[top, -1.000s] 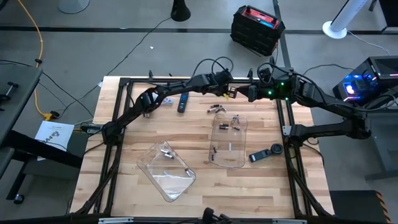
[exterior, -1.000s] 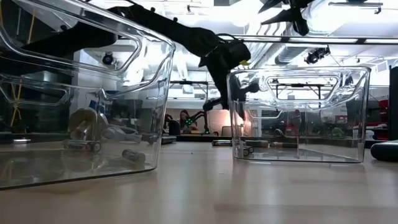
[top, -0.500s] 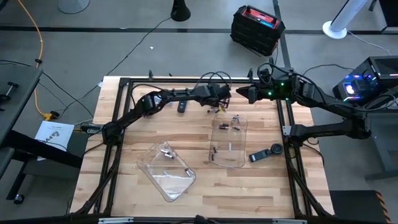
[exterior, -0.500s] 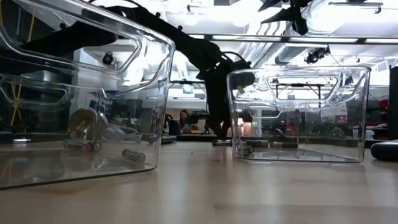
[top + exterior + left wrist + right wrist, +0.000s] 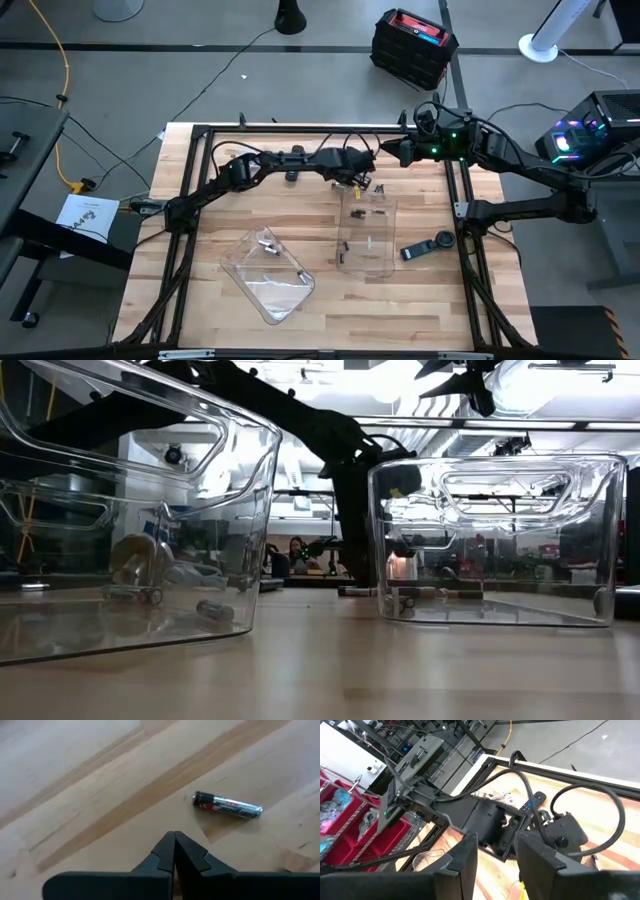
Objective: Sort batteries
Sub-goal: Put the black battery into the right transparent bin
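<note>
One silvery battery with a black end (image 5: pixel 227 805) lies on its side on the wooden table, just ahead of my left gripper (image 5: pixel 174 840). That gripper is shut and points steeply down at the far end of the right clear tray (image 5: pixel 367 230). Several small batteries (image 5: pixel 356 213) lie in this tray. The left clear tray (image 5: pixel 268 272) holds a few more batteries (image 5: pixel 268 245). My right gripper (image 5: pixel 495 855) is open with nothing between its fingers. It waits high over the table's far right (image 5: pixel 392 150). My left gripper points its shut fingertips (image 5: pixel 167 851) down at the table beside the battery and does not touch the battery. Whether the tips rest on the wood, or the hand touches the right tray's far wall, I cannot tell.
A dark remote-like bar (image 5: pixel 293 172) lies at the far side, partly under the left arm. A second dark gadget (image 5: pixel 428 247) lies right of the right tray. Bare wood (image 5: pixel 200 230) stretches left of the trays. In the low view the two trays (image 5: pixel 495 540) fill the foreground.
My left gripper has gone toward the table's near edge and down to the tabletop at the right tray's far end, rolling as it went, and has stayed shut. The right tray has shifted a little toward the near edge and looks wider in the low view.
</note>
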You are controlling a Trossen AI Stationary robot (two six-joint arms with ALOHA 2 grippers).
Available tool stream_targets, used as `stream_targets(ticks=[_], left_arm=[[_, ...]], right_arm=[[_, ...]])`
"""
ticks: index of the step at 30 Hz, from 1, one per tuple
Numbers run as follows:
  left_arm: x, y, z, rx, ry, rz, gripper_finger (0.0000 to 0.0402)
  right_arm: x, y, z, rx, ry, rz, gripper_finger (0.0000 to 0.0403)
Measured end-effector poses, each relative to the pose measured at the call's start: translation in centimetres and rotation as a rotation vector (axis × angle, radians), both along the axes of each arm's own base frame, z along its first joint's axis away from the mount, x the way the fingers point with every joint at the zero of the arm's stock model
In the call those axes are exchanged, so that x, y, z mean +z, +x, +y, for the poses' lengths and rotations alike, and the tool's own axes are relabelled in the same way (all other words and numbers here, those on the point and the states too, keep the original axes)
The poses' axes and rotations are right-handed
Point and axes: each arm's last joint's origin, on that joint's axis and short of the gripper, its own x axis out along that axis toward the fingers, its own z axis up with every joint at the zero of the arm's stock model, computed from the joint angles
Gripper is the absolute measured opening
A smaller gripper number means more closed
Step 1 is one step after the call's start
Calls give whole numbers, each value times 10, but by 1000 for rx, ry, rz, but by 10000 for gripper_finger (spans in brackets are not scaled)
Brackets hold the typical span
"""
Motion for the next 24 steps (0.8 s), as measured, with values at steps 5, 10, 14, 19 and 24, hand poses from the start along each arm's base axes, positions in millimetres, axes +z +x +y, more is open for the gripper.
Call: stream_targets(ticks=[5,10,14,19,24], left_arm=[[1,1,-8,-73,-107,-2,0],[0,1,-44,-214,-126,97,0],[3,-1,-59,-288,-86,166,0],[31,-11,-55,-305,-47,194,0],[96,-33,-42,-339,112,212,0]], right_arm=[[0,0,0,9,4,-1,126],[0,0,0,13,5,-2,126],[0,0,0,19,-10,3,126],[0,0,0,20,-12,4,126],[0,0,0,26,-25,14,126]])
